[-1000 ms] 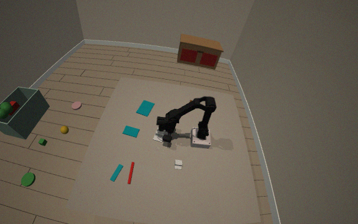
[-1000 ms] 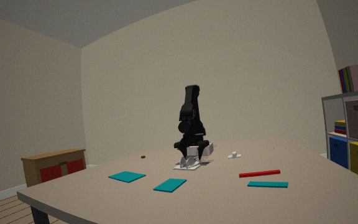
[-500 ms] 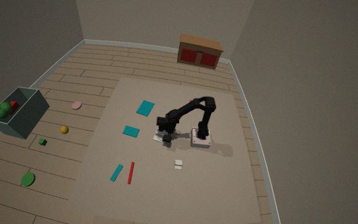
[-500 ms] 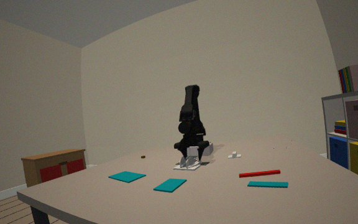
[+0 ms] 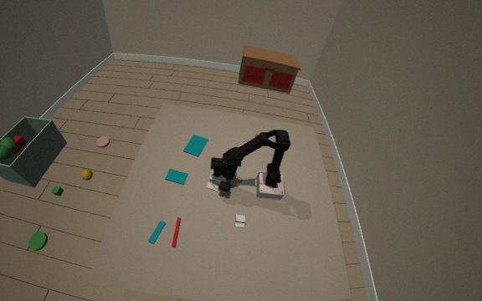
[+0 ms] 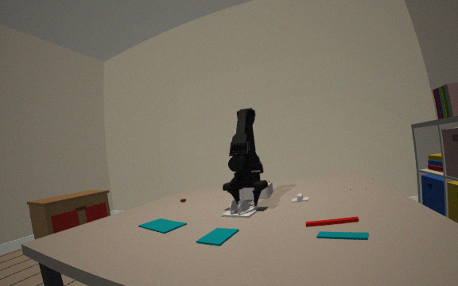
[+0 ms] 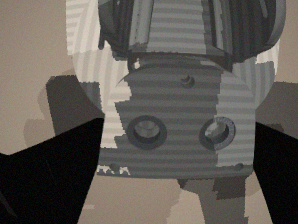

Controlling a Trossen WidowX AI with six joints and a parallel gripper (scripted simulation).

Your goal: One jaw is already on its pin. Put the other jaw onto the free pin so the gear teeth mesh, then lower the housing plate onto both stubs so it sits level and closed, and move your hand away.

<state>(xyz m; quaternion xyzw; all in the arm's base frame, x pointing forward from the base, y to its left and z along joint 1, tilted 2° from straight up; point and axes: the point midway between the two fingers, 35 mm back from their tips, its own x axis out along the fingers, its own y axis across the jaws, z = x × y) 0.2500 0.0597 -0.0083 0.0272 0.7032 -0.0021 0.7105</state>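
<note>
My gripper (image 5: 221, 178) (image 6: 246, 203) (image 7: 177, 127) is low over the white base (image 5: 211, 186) (image 6: 228, 214) (image 7: 82, 32), shut on the pale housing plate (image 7: 170, 102). In the wrist view the black fingers press the plate's left and right edges; its two round holes face the camera, with something pale visible through them. The jaws (image 6: 234, 208) stand on the base between and in front of the fingers; their grey shapes also show at the top of the wrist view. The pins and gear teeth are hidden. I cannot tell whether the plate touches the stubs.
A small white part (image 5: 240, 221) (image 6: 300, 199), a red bar (image 5: 176, 232) (image 6: 332, 222), a teal strip (image 5: 156, 232) (image 6: 343, 235) and two teal plates (image 5: 196, 145) (image 5: 176, 176) lie on the table. A small brown object (image 6: 183, 200) lies beyond the base. The robot's pale mount (image 5: 270, 190) stands behind.
</note>
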